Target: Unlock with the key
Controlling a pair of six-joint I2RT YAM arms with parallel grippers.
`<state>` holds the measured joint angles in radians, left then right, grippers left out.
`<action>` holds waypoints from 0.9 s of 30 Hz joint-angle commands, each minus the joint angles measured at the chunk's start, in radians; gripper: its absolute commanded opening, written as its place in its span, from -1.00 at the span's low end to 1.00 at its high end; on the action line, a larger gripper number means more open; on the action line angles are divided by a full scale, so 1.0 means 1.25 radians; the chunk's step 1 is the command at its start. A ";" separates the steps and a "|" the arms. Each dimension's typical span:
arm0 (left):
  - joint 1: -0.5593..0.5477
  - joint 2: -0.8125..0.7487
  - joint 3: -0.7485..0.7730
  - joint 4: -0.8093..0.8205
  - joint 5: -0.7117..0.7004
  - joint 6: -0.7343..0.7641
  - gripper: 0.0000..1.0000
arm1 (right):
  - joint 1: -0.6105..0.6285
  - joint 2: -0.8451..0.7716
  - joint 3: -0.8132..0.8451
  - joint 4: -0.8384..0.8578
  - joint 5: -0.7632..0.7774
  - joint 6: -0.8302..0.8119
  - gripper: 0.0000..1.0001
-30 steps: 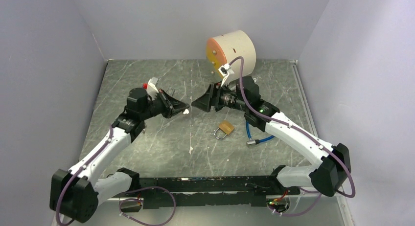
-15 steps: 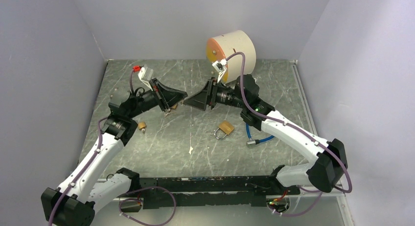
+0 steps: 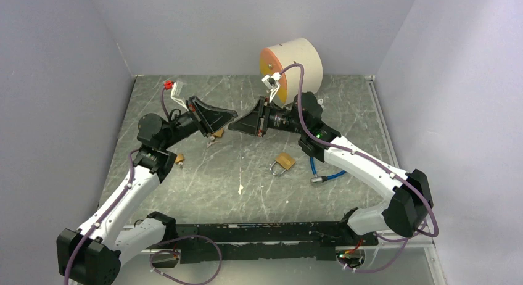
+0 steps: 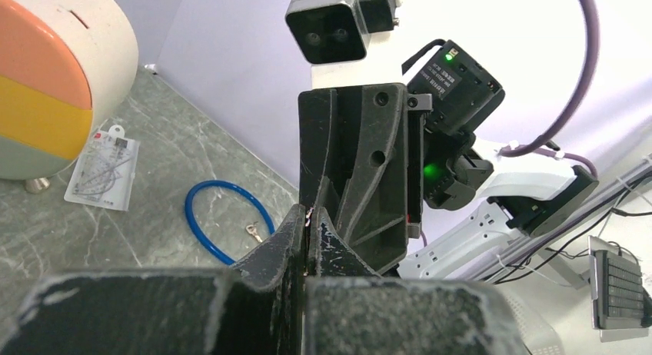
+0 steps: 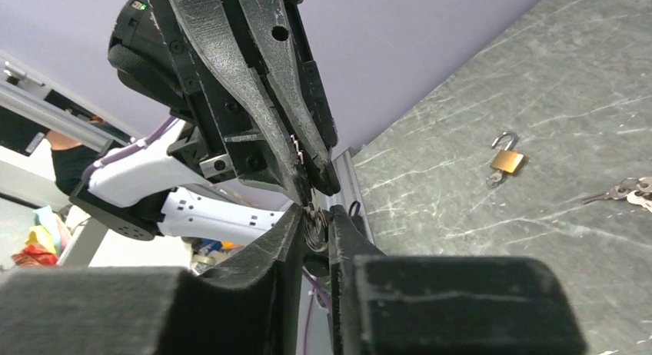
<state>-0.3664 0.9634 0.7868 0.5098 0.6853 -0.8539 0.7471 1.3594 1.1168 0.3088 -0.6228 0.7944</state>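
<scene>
My left gripper (image 3: 233, 118) and right gripper (image 3: 230, 128) meet tip to tip above the middle of the table. The left gripper (image 4: 311, 217) is shut on a thin metal key (image 4: 310, 213), of which only a sliver shows at its tips. The right gripper (image 5: 314, 217) is shut on the wire key ring (image 5: 314, 230) hanging from that key. A brass padlock (image 3: 284, 162) lies on the table below and to the right of both grippers, its shackle pointing left.
A smaller brass padlock (image 3: 179, 158) lies beside the left arm, and loose keys (image 3: 216, 136) lie under the left gripper. A blue cable loop (image 3: 325, 174) sits by the right arm. A round cream drum (image 3: 293, 66) stands at the back wall.
The left wrist rolled and rose while the right gripper reached further left, so the tips now meet. The right jaws, wide open before, have closed on the key ring.
</scene>
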 commanded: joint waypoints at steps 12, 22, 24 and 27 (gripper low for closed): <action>-0.001 -0.037 0.002 -0.004 -0.087 -0.079 0.34 | 0.001 -0.057 -0.019 0.100 0.074 0.003 -1.00; -0.001 -0.065 -0.004 -0.052 -0.103 -0.049 0.22 | 0.002 -0.061 -0.027 0.070 0.035 -0.002 -1.00; -0.001 -0.048 0.013 -0.053 -0.070 -0.043 0.22 | 0.002 -0.057 -0.025 0.057 0.030 -0.005 -1.00; -0.001 -0.034 0.033 -0.075 -0.066 -0.035 -0.15 | 0.002 -0.055 -0.023 0.052 0.021 -0.001 -1.00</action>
<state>-0.3664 0.9009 0.7662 0.4301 0.5591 -0.9276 0.7494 1.3087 1.0817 0.3489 -0.5674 0.8089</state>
